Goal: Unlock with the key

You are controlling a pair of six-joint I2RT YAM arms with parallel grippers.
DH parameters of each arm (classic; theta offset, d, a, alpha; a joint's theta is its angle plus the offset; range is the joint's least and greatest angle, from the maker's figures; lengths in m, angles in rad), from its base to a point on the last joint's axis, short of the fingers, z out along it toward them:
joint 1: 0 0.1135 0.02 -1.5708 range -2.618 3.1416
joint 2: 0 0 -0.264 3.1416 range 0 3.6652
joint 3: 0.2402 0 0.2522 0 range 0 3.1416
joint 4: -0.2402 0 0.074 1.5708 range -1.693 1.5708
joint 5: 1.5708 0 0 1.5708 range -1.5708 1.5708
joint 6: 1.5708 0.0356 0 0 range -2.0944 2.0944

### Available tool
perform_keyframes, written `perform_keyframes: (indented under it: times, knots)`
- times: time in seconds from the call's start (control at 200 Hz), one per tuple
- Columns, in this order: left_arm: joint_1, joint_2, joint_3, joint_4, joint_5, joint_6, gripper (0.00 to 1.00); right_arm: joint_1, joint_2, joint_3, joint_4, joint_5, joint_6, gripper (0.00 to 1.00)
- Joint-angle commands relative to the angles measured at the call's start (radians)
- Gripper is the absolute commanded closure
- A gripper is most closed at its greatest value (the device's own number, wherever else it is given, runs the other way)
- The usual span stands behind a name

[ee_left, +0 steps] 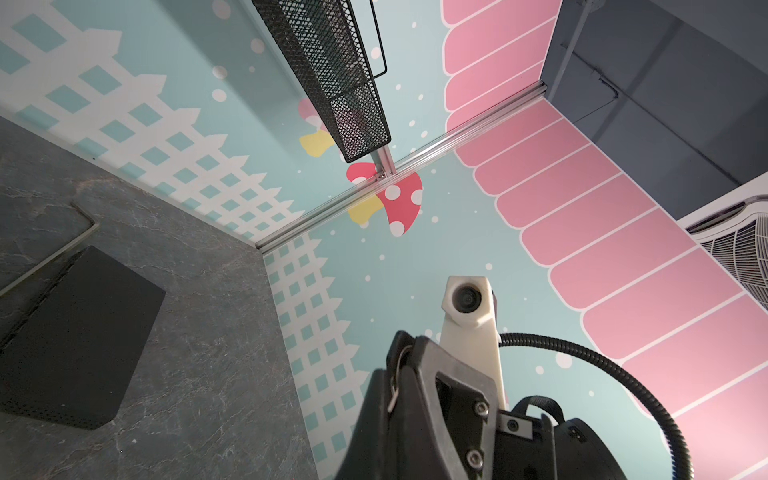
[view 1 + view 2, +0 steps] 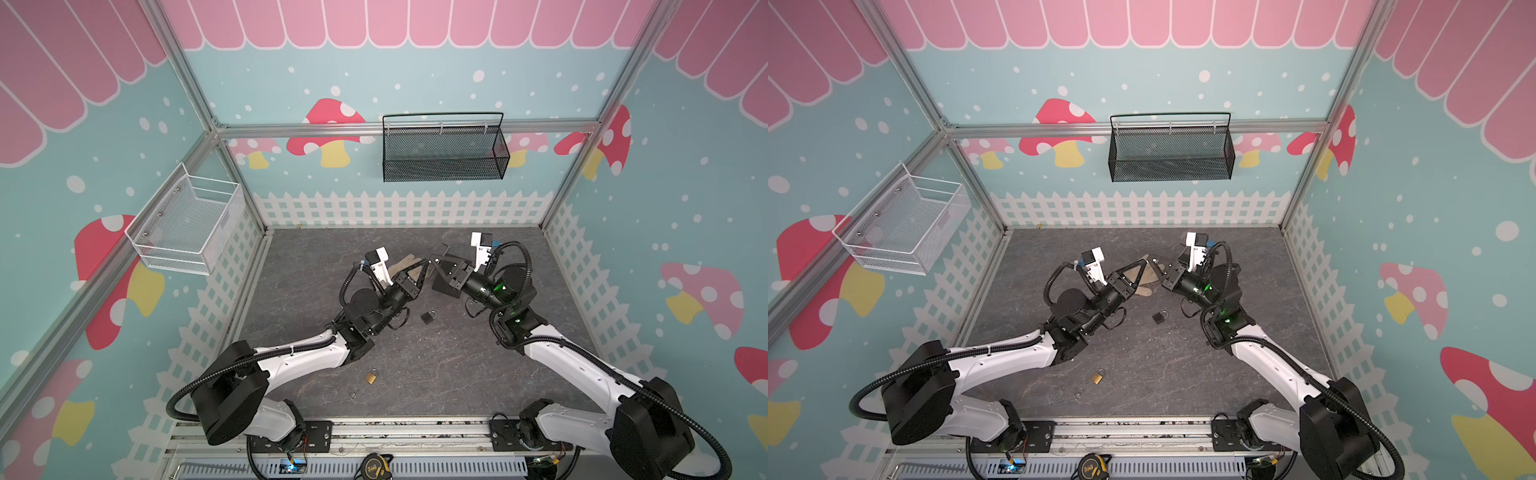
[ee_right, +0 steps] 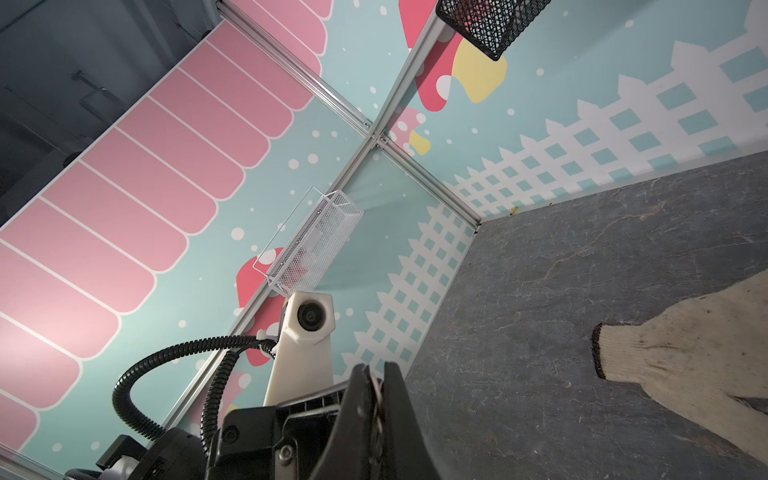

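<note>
In both top views the left gripper (image 2: pixel 423 266) and the right gripper (image 2: pixel 435 262) meet tip to tip above the grey table (image 2: pixel 457 374), toward 12 o'clock from its middle. Both sets of jaws are clenched.

In the left wrist view a key ring (image 1: pixel 395 374) shows pinched between the right gripper's black fingers (image 1: pixel 419 361). The right wrist view shows thin metal between those same fingers. The key blade itself is hidden. I cannot tell whether the left gripper's jaws bite on it or only press beside it.

A black padlock (image 2: pixel 428 317) lies flat near the table's middle, at 6 o'clock from the meeting tips and apart from them. A brass padlock (image 2: pixel 371 377) lies farther out toward 7 o'clock, with a small metal loop (image 2: pixel 353 393) just beyond it. A pale glove (image 2: pixel 405 266) lies on the table beneath the left gripper, and a black box (image 2: pixel 441 286) lies beneath the right one.
</note>
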Motion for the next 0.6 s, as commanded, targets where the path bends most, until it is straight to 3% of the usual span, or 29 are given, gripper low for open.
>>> perform_keyframes:
  times: [0.0,0.19,0.355,0.405,0.505,0.595]
  knots:
    - [-0.006,-0.021,0.030,-0.035,-0.018,0.028,1.00,0.008,-0.009,-0.003,0.009,-0.009,-0.011,1.00]
    - [0.005,-0.068,0.050,-0.154,0.035,0.121,1.00,-0.007,-0.018,0.036,-0.035,-0.016,-0.064,0.84]
    - [0.067,-0.116,0.091,-0.387,0.167,0.182,1.00,-0.048,-0.038,0.068,-0.075,-0.067,-0.118,0.62]
    - [0.102,-0.118,0.114,-0.461,0.245,0.196,1.00,-0.062,-0.040,0.085,-0.090,-0.103,-0.144,0.52]
    - [0.164,-0.137,0.138,-0.548,0.378,0.244,1.00,-0.091,-0.030,0.122,-0.127,-0.204,-0.193,0.46]
    - [0.184,-0.155,0.206,-0.715,0.453,0.365,1.00,-0.123,-0.023,0.139,-0.144,-0.310,-0.230,0.43]
